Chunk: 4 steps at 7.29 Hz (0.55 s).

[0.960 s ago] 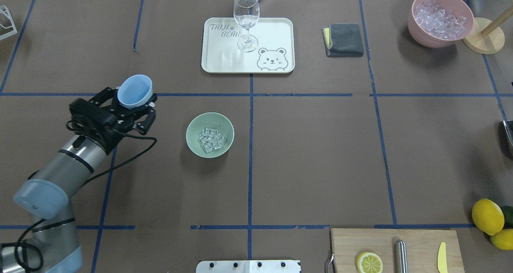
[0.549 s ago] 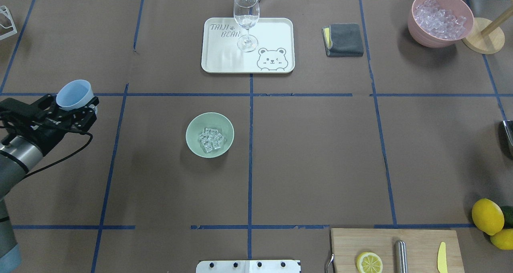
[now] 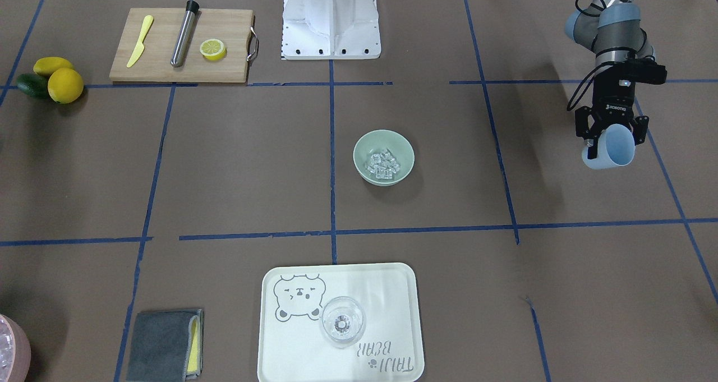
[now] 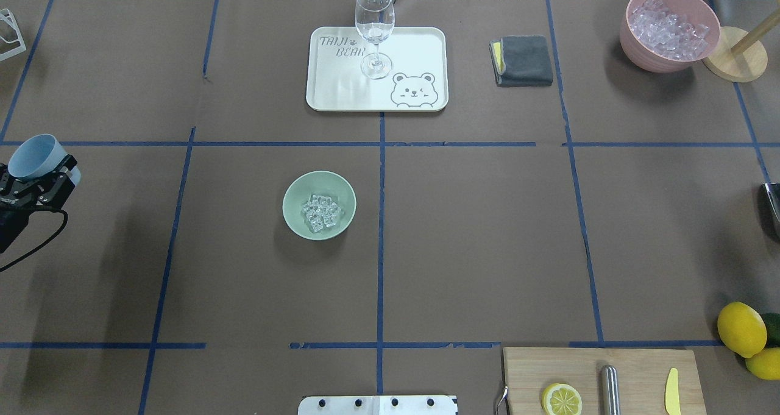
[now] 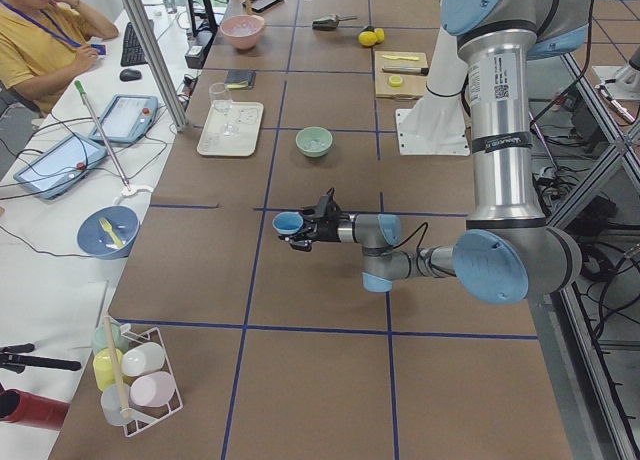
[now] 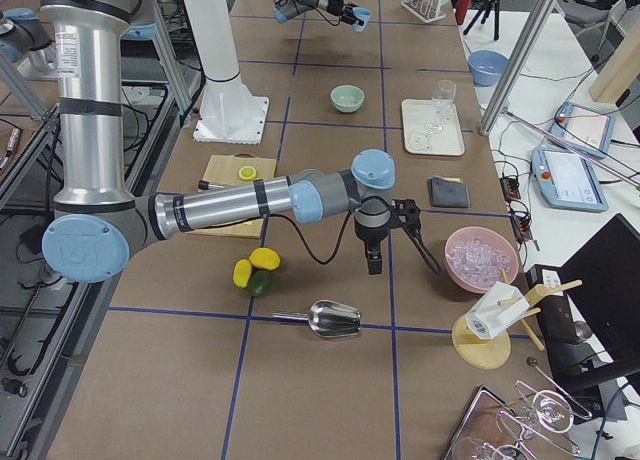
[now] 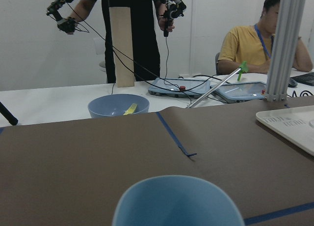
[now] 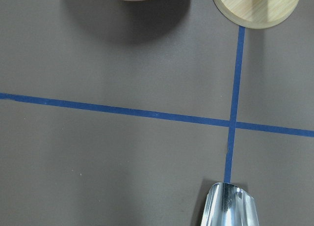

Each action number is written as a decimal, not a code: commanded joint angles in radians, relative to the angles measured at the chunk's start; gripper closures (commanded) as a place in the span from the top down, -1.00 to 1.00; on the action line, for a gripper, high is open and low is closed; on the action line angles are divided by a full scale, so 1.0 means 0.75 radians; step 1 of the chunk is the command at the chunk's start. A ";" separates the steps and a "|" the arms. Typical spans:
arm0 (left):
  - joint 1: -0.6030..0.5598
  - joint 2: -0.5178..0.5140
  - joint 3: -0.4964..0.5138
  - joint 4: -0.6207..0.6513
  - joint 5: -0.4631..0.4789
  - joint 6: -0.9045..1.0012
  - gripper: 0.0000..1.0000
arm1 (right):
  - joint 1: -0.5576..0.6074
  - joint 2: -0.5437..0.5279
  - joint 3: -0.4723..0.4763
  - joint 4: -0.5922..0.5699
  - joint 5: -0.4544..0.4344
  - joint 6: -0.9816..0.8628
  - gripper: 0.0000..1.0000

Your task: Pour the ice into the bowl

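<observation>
The sage-green bowl stands near the table's middle, also in the front view. A handful of clear ice cubes lies in it. My left gripper is shut on a light blue cup, far left of the bowl. The cup's inside looks empty. It fills the bottom of the left wrist view. My right gripper shows in the exterior right view, near the pink bowl. It is open.
A pink bowl of ice, a grey cloth and a tray with a wine glass stand at the back. A cutting board with a lemon slice, lemons and a metal scoop lie at the right.
My left arm has drawn back to the left with the blue cup, away from the bowl to the top view's left edge. The bowl and ice have not moved.
</observation>
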<state>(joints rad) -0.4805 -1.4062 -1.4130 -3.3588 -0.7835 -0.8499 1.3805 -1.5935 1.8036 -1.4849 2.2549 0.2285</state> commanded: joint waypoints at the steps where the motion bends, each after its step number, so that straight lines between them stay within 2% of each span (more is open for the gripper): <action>1: 0.009 -0.003 0.057 -0.007 0.094 -0.006 -1.00 | 0.000 0.000 -0.002 0.000 0.000 0.002 1.00; 4: 0.053 -0.009 0.113 0.007 0.100 -0.010 -1.00 | 0.000 0.000 -0.002 0.000 0.000 0.004 1.00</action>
<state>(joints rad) -0.4585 -1.4103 -1.3433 -3.3547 -0.7104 -0.8552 1.3806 -1.5938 1.8025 -1.4849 2.2549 0.2314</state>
